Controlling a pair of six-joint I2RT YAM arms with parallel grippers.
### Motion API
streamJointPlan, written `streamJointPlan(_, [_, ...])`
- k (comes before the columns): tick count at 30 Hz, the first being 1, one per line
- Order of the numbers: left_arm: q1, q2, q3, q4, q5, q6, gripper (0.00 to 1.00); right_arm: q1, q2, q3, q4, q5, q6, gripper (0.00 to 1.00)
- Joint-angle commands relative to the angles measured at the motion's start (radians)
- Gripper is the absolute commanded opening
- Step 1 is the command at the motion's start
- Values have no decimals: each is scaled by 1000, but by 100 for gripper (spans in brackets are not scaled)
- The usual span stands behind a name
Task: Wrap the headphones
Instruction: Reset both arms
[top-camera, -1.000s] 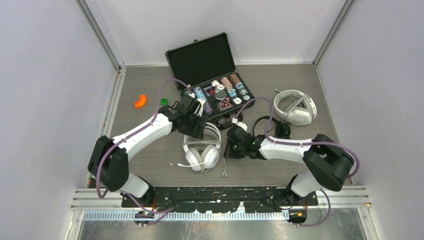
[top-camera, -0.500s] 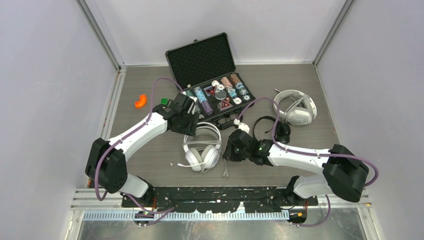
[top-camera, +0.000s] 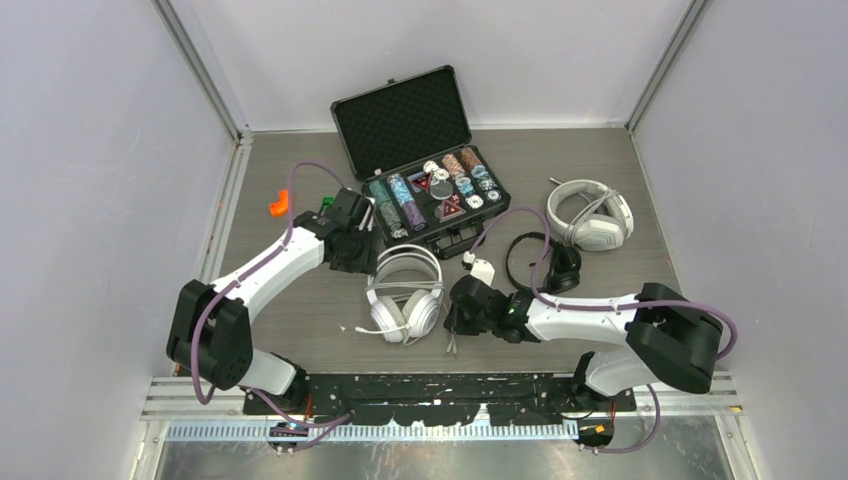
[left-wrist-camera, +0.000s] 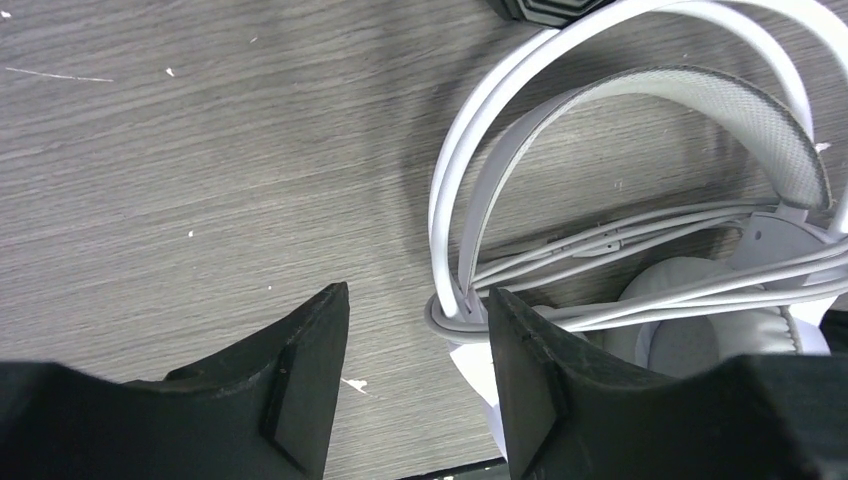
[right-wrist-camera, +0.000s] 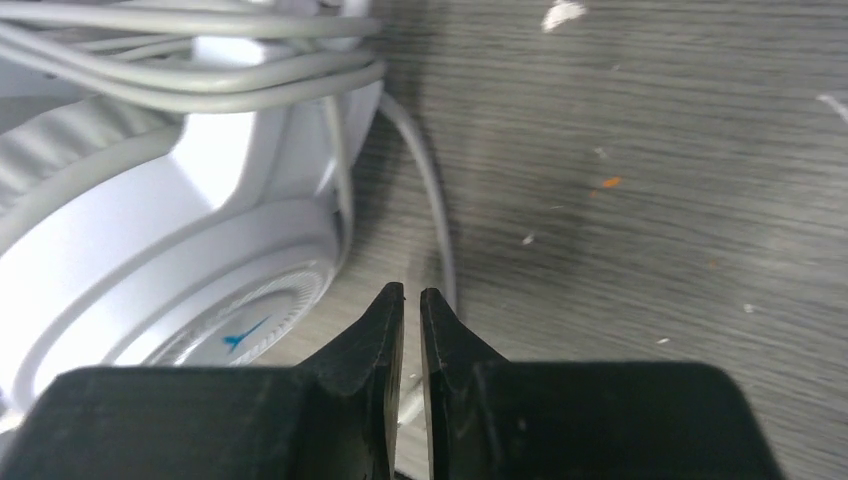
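White round-cup headphones (top-camera: 421, 312) between open left pincer (left-wrist-camera: 415, 296) at headband (left-wrist-camera: 690, 92) and right pincer (right-wrist-camera: 412, 292), nearly closed, perhaps on cord (right-wrist-camera: 431, 200).

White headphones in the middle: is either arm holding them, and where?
Left fingers: open beside the headband, holding nothing. Right fingers: nearly closed by its cable; grip cannot be told.

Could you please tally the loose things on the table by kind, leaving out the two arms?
Headphones: 3 (white round-cup pair, black pair, white-grey pair)
Open poker chip case: 1
Orange curved piece: 1
Green block: 1
Total: 6
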Motion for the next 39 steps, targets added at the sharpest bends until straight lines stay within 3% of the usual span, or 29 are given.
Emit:
streamJointPlan(1, [15,-2,-18,30,17,-11,55,0,24,-5,2,153,-43,17])
streamJointPlan(7, [33,8,-12,6,-8,-3,53,-54,12,-4,-12,201,-99,16])
streamJointPlan(13, [39,-20,13,-28,15,-1,53,-80,-60,45,-40,144,-171,17])
streamJointPlan(21, [49,-163,89,-45,56,41,60,-81,-229,147,-97,182,-225,29])
streamJointPlan(25, [68,-209,79,-31,36,47,62,-81,-169,234,-41,168,-277,30])
streamJointPlan(30, [116,-186,35,4,142,27,62,-82,-30,314,-18,179,-307,32])
streamJointPlan(39, [159,-103,-24,88,242,-3,62,-89,138,295,52,200,-315,30])
